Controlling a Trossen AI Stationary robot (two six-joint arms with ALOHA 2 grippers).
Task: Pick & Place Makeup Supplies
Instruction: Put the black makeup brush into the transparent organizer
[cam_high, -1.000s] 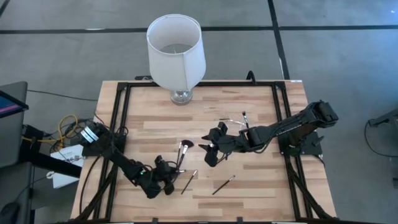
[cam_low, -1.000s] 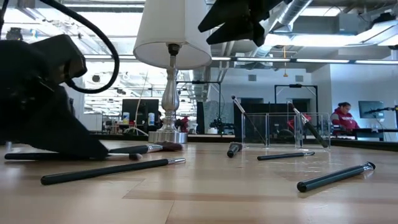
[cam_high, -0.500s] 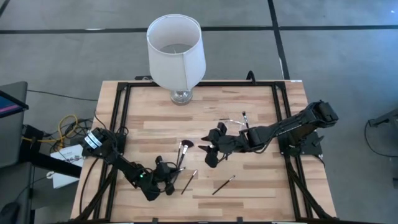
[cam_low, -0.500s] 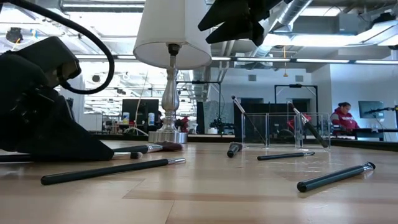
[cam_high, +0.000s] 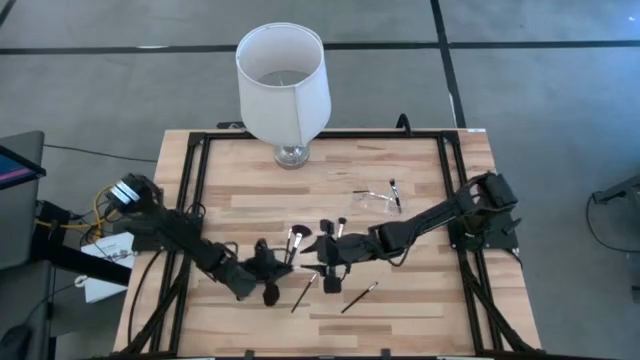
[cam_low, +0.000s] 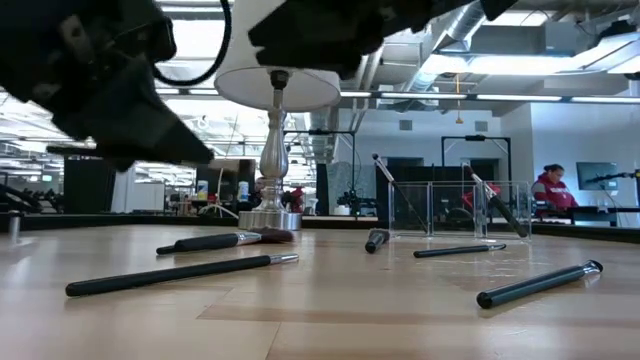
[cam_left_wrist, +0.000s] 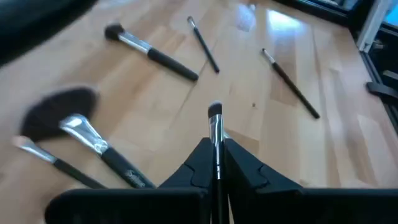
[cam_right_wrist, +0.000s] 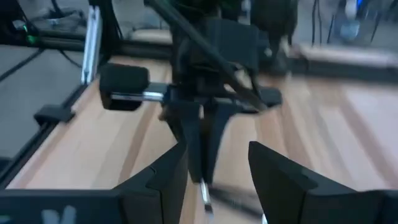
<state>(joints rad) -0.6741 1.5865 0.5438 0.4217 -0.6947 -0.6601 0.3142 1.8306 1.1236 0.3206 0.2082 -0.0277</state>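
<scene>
Several thin makeup brushes lie on the wooden table: a fluffy-headed one (cam_high: 295, 240), one with a black handle (cam_high: 303, 292) and a silver ferrule, and a dark one (cam_high: 358, 297). My left gripper (cam_left_wrist: 214, 146) hovers above the table's near left part (cam_high: 265, 265), shut on a thin dark brush (cam_left_wrist: 215, 124) with a silver ferrule. My right gripper (cam_right_wrist: 217, 152) hangs open just right of it (cam_high: 328, 268), facing the left gripper, with nothing held. The clear holder (cam_high: 372, 201) stands at the centre right with a brush (cam_high: 393, 190) leaning in it. My left gripper pinches the thin brush's handle just behind the ferrule (cam_left_wrist: 216, 142) between its two fingers (cam_left_wrist: 242, 165). The brush lies along the fingers, its dark tip (cam_left_wrist: 214, 110) sticking out ahead of them. It is lifted clear of the table.
A white-shaded lamp (cam_high: 283, 75) stands at the table's far edge. Black rails (cam_high: 190, 180) run along the table's left and right sides. More brushes lie near the holder (cam_low: 460, 250) and toward the near right (cam_low: 540, 283).
My left gripper has risen from the tabletop and carried a thin brush up with it; that brush no longer lies on the wood. My right gripper has dropped lower, rolled, and moved toward the table's left and near edge, closer to the left gripper.
</scene>
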